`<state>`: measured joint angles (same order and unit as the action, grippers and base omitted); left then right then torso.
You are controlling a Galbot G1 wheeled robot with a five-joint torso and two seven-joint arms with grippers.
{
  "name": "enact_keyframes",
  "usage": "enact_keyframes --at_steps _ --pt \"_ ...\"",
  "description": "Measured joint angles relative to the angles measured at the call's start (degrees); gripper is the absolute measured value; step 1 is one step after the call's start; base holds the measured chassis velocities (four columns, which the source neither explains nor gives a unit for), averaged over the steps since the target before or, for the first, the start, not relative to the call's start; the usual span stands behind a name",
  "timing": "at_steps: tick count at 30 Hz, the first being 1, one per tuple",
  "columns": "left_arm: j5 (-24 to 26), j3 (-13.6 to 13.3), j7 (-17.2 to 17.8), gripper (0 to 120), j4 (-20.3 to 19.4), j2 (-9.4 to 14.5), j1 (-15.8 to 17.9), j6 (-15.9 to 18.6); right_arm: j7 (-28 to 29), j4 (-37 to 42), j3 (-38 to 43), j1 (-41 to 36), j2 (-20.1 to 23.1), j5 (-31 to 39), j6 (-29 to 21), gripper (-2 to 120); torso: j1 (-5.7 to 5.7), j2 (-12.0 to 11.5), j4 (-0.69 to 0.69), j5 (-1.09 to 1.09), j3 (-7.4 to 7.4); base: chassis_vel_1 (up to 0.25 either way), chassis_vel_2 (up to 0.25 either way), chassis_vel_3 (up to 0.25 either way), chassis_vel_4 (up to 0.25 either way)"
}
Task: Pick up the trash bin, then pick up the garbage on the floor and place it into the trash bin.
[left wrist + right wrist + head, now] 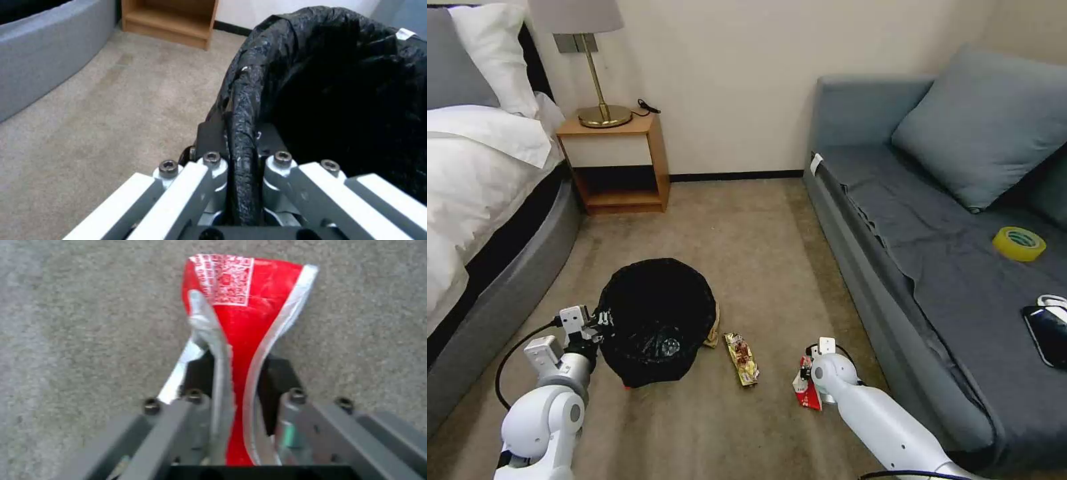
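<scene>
Left wrist view has our left gripper (242, 146) pinching the black-bagged rim of the trash bin (338, 86), one finger outside and one inside; from the head camera the bin is held up above the carpet (747, 227) between the bed (487, 180) and the sofa (947, 253). Our right gripper (236, 380) is pressed onto the red-and-white wrapper (240, 306), low over the carpet near the sofa's front edge. We see the narrow multicoloured snack wrapper (742, 359) lying flat between the bin and our right arm, with a tan scrap (713, 333) showing at the bin's right side.
</scene>
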<state>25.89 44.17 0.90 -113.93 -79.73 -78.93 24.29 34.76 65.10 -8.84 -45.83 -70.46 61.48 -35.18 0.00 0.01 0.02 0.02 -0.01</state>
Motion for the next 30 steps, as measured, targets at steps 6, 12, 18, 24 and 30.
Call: enact_keyframes --at_steps 6,12,18,24,30 --pt "0.18 0.09 0.03 5 -0.31 0.17 -0.18 0.09 -0.06 1.69 0.71 -1.23 0.23 -0.38 1.01 0 0.00 -0.01 -0.02 -0.01 0.01 0.000 0.000 0.000 0.000" --pt "0.42 0.22 0.08 5 -0.73 0.44 -0.68 0.22 0.87 6.56 1.96 -2.26 1.36 -0.62 2.46 0 0.00 -0.01 -0.03 -0.01 0.01 0.000 0.000 0.000 0.000" --pt "0.65 0.30 0.16 5 -0.98 0.81 -1.56 0.34 1.95 17.30 2.25 -2.56 5.80 -0.44 4.99 0 0.01 -0.02 -0.03 -0.02 0.01 0.000 0.000 0.000 0.000" --pt "1.30 -0.02 0.18 5 -1.16 1.03 -2.46 0.62 1.02 29.16 -0.19 -0.34 9.16 -3.92 13.70 0 0.00 -0.02 -0.03 -0.02 0.01 0.000 0.000 0.000 0.000" --pt "1.68 -0.19 0.20 5 -1.18 1.38 -2.75 0.93 -2.21 38.24 -4.53 4.43 9.17 -7.57 23.47 0 0.00 -0.01 -0.02 -0.03 0.01 0.000 0.000 0.000 0.000"
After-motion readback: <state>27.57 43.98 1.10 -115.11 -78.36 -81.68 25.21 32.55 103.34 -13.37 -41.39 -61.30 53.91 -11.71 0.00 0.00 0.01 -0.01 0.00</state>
